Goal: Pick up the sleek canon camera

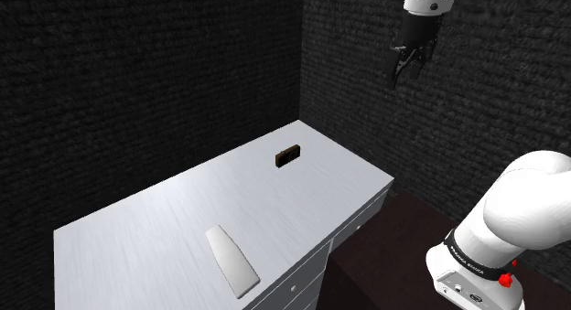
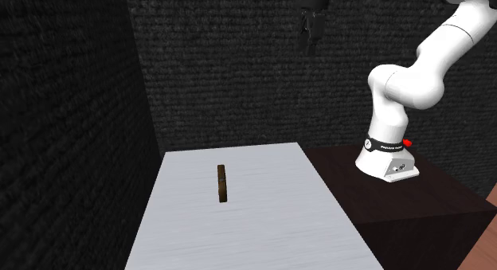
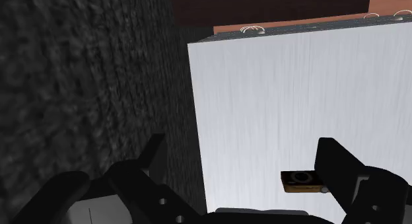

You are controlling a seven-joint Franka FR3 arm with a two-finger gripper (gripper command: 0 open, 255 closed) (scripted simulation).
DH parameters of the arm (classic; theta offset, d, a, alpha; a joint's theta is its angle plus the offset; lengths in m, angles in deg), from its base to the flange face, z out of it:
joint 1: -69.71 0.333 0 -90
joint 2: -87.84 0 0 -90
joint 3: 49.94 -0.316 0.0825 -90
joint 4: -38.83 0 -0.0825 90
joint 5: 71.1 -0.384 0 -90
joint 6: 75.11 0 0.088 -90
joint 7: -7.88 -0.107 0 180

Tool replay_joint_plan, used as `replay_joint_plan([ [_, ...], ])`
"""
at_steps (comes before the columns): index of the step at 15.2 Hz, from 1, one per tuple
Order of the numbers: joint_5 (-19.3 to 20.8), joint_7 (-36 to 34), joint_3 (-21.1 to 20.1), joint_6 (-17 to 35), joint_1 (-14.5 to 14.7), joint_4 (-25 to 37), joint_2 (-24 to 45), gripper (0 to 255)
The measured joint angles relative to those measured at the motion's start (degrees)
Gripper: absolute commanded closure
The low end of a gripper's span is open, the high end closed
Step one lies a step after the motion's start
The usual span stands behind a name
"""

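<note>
Wrist view: small brown camera [image 3: 302, 181] partly hidden behind one finger [image 3: 337, 164] of gripper [image 3: 241, 145]. Spread wide apart, clasping nothing. Well below the gripper, lying on white table [image 1: 183, 226] near the wall corner; edge-on in second exterior view.

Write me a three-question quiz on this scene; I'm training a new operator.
1. True or false: the gripper is shut on the camera.
2. Besides the camera, what lies on the table? A) a flat pale slab B) a red mug C) a bowl
3. Short answer: are the fingers open or shut?

Key: 1 false, it hangs high, well clear of the camera; 2 A; 3 open, they stand apart in the wrist view.
</note>
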Motion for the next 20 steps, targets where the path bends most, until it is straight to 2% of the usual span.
replay_joint_plan([
  [3, -1.0, -3.4, -1.3, 1.8, -0.4, -1.5, 0.6, 0],
  [9, -6.0, -20.5, -8.2, 9.5, -2.0, -4.7, 6.1, 0],
  [16, -9.6, -40.5, -15.4, 20.3, -4.4, -4.9, 17.2, 0],
  [20, -9.6, -51.4, -18.5, 25.7, -6.3, -1.8, 25.7, 0],
])
